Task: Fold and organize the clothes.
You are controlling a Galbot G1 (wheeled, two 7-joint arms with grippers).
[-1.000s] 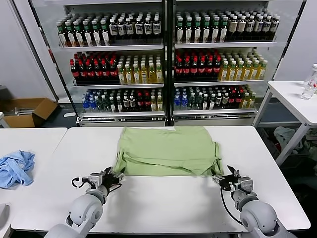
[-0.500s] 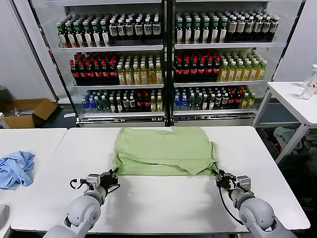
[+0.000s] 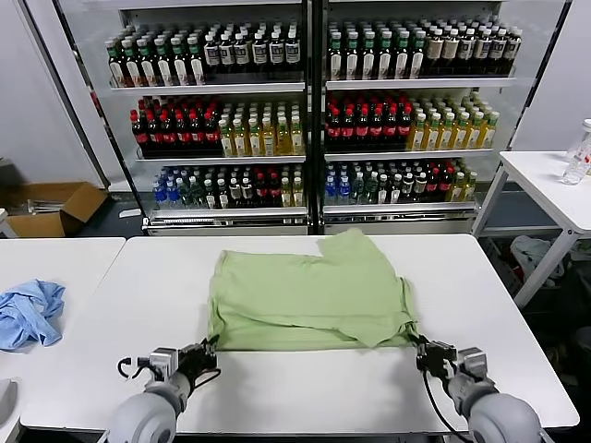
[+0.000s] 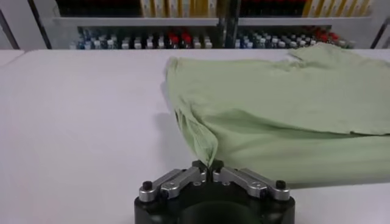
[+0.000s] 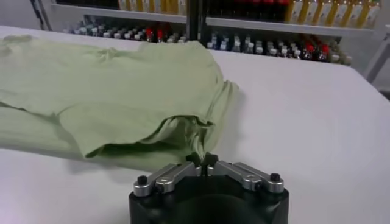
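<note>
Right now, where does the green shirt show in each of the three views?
Head view: green shirt at the table's middle, its near corners pinched by the left gripper and right gripper.
Left wrist view: shirt spreads away from the shut gripper.
Right wrist view: shirt beyond the shut gripper.
Shared landmark: the bottle shelves behind.

- A pale green short-sleeved shirt of soft thin fabric (image 3: 309,291) lies spread on the white table (image 3: 277,388) in front of me.
- My left gripper (image 3: 205,350) pinches the shirt's near left corner.
- My right gripper (image 3: 423,350) pinches its near right corner.
- A crumpled light-blue cloth (image 3: 28,312) lies on the neighbouring table to my left, well apart.
- Glass-fronted coolers full of bottles (image 3: 305,111) stand behind.
</note>
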